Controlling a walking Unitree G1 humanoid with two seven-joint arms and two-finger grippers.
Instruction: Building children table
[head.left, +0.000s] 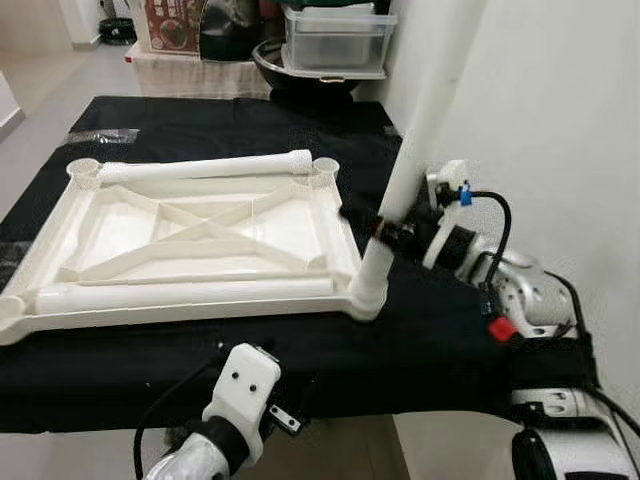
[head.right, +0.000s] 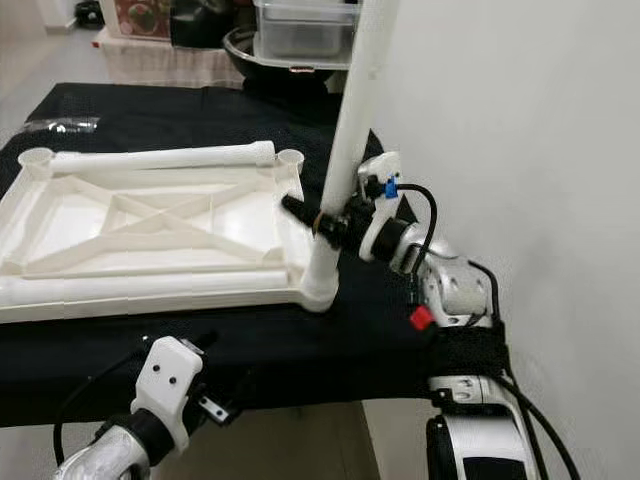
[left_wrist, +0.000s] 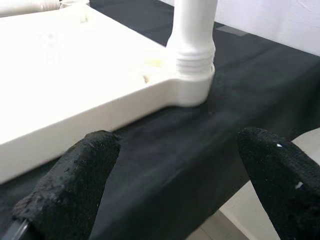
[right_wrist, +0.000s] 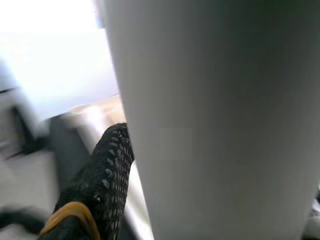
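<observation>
The right gripper clasps the white plastic tube leg, upright in the near right corner socket of the upturned cream plastic tabletop. The left gripper, fingers spread wide, hangs near the black cloth's near edge.

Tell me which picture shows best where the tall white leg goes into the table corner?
The left wrist view: the leg sits upright in the corner socket of the upside-down tabletop, threads visible up close. Both eye views show the joint smaller, with the right end effector gripping the leg. The right wrist view shows just the leg's side.

One tabletop, three legs: one upright, two lying.
</observation>
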